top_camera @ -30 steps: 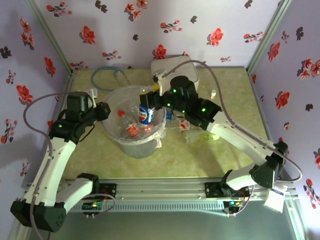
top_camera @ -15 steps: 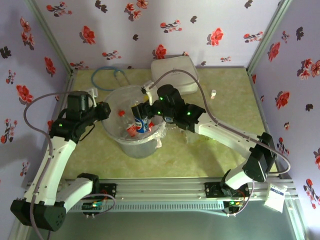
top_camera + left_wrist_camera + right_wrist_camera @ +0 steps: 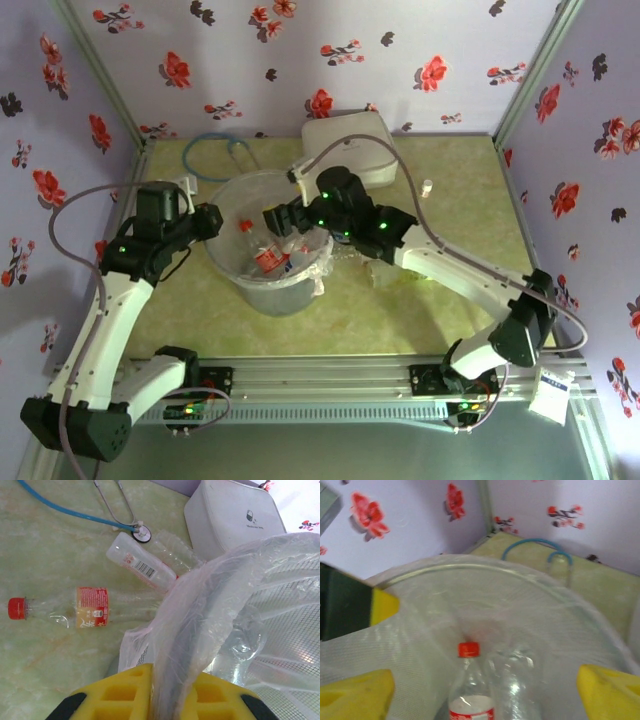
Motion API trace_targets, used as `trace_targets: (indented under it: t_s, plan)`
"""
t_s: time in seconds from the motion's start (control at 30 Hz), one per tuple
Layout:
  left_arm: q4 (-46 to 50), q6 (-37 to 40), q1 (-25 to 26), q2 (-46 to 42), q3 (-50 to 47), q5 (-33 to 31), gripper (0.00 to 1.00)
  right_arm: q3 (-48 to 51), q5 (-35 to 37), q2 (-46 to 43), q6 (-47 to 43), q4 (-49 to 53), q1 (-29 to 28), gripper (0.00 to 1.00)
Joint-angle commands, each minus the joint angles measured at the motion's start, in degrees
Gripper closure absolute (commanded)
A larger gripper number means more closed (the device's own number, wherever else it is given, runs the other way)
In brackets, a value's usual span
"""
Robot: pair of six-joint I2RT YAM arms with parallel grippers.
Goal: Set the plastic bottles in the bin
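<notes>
The bin [image 3: 250, 285], a grey bucket lined with a clear bag, stands left of the table's middle. My left gripper [image 3: 172, 672] is shut on the bin's rim and bag [image 3: 200, 610] at its left side [image 3: 207, 222]. Above the bin's right half my right gripper [image 3: 283, 222] hangs open, its yellow fingers [image 3: 355, 695] wide apart with nothing between them. Below it, inside the bin, lie a red-capped, red-labelled bottle [image 3: 469, 680] and a clear bottle [image 3: 520, 680]. On the table beside the bin lie a red-capped bottle [image 3: 60, 611] and a clear white-labelled bottle [image 3: 142, 567].
A white rounded box [image 3: 350, 140] stands behind the bin and a blue stethoscope [image 3: 215, 155] lies at the back left. A tiny white cap piece [image 3: 427, 186] stands at the right. Clear plastic [image 3: 388, 272] lies right of the bin. Flowered walls enclose the table.
My right gripper moved down over the bin and its jaws opened wide; the blue-labelled bottle it held has left them and gone into the bin. The left gripper kept its hold on the rim.
</notes>
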State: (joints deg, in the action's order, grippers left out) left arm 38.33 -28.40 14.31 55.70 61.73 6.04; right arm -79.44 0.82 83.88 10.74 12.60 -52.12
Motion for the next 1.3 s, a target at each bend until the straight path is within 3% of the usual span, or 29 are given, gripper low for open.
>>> trace_targets:
  t_s: [0.0, 0.2, 0.3, 0.5, 0.67, 0.8, 1.0, 1.27]
  plan:
    - [0.96, 1.09, 0.1, 0.64, -0.65, -1.3, 1.0, 0.87, 7.53, -6.27, 4.23, 3.99, 4.54, 0.01]
    - [0.96, 1.43, 0.13, 0.91, -0.48, -1.3, 1.0, 7.03, 14.32, -14.57, 14.08, 9.57, 15.44, 0.01]
    - [0.81, 1.52, 0.08, 1.16, -0.34, -1.38, 1.0, 9.74, 17.25, -17.28, 23.1, 16.17, 22.38, 0.0]
    - [0.17, 1.53, 0.05, 1.69, -0.52, -1.39, 1.0, 20.37, 13.74, -22.01, 44.81, 21.93, 34.56, 0.01]
    - [0.57, 1.79, 0.04, 2.38, 0.21, -1.39, 1.0, 28.73, 15.13, -24.02, 60.04, 25.09, 35.26, 0.01]
    - [0.21, 1.95, 0.07, 2.66, 0.49, -1.39, 1.0, 33.4, 11.31, -22.35, 66.65, 23.54, 35.32, 0.09]
    - [-0.01, 1.8, 0.06, 2.58, -0.23, -1.39, 1.0, 46.87, 6.27, -21.9, 83.11, 7.8, 32.15, 0.2]
    - [0.61, 1.96, 0.02, 2.66, 0.83, -1.56, 1.0, 47.41, 7.37, -16.57, 84.61, 5.5, 29.41, 0.18]
